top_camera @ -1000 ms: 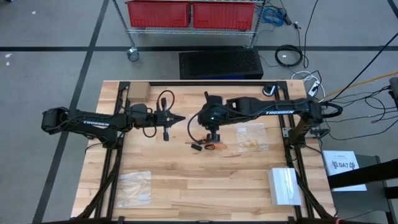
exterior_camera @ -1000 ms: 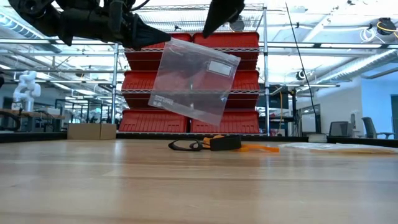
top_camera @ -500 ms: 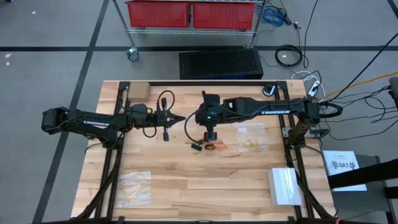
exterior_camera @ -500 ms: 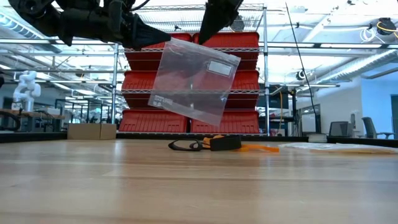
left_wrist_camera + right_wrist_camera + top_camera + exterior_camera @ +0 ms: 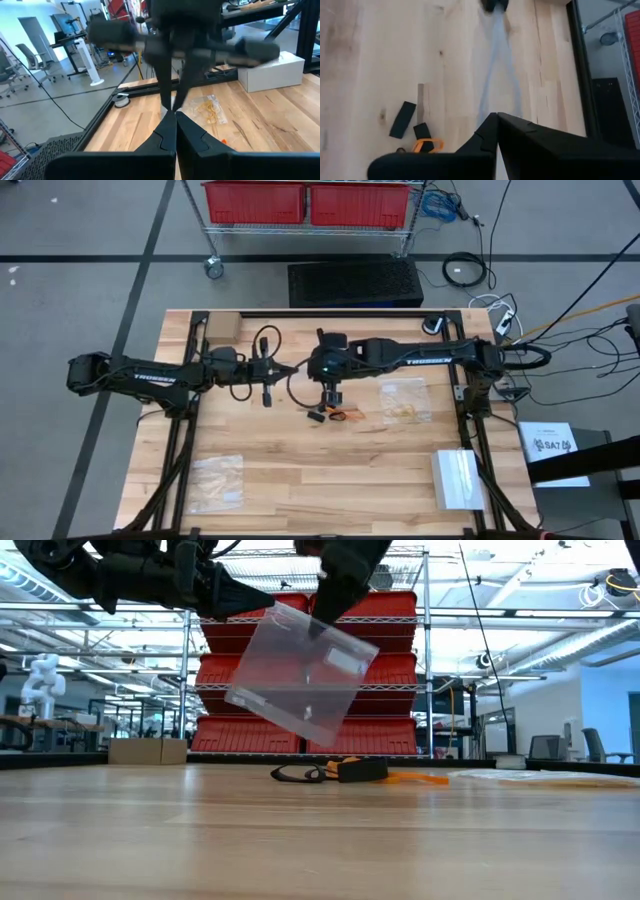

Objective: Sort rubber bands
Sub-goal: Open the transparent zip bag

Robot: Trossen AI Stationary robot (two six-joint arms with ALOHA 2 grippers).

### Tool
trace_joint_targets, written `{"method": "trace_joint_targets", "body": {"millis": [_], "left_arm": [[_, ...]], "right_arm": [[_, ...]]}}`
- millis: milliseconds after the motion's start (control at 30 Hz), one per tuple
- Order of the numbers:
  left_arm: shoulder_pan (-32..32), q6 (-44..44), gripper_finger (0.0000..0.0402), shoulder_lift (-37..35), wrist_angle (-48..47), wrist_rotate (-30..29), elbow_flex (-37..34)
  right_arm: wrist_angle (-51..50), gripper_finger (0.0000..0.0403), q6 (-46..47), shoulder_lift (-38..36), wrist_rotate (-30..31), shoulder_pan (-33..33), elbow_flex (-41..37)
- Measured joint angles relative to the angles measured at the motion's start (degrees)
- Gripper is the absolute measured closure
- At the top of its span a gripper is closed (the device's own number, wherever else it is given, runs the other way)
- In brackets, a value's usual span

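A clear plastic bag hangs in the air over the middle of the table. My left gripper reaches in level from the left and is shut on the bag's upper corner. My right gripper slants down from the right and is shut at the bag's top edge. Below them, black and orange rubber bands lie loose on the wood and also show in the right wrist view. Yellow-tan bands lie in a flat clear bag to the right. My left gripper pinches the bag's upper corner between its two fingers, coming in level from the table's left. The bag hangs tilted below it, clear of the table. My right gripper's shut fingertips are on the bag's top edge, partway along from the left gripper, slanting down from the right. One layer or both, I cannot tell.
Another clear bag lies at the near left and a white box at the near right. A small cardboard box sits at the far left. A shelf of red bins stands beyond the table.
My right gripper has come down and toward the left gripper, onto the bag's top edge. The bag has turned in the hold. Its top edge slopes more steeply and its lower corner has swung toward the left, while the corner in the left gripper has stayed put.
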Motion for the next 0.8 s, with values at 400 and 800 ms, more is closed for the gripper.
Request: {"method": "trace_joint_targets", "body": {"millis": [400, 800], "left_arm": [[0.0, 1.0, 0.0401, 0.0, -3.2, 0.0, 0.0], [0.0, 1.0, 0.0401, 0.0, -3.6, -0.5, 0.0]], "right_arm": [[11.8, 0.0403, 2.9, -3.6, 1.3, -0.6, -12.3], [40.3, 0.0397, 3.3, -4.4, -2.3, -0.9, -26.3]]}}
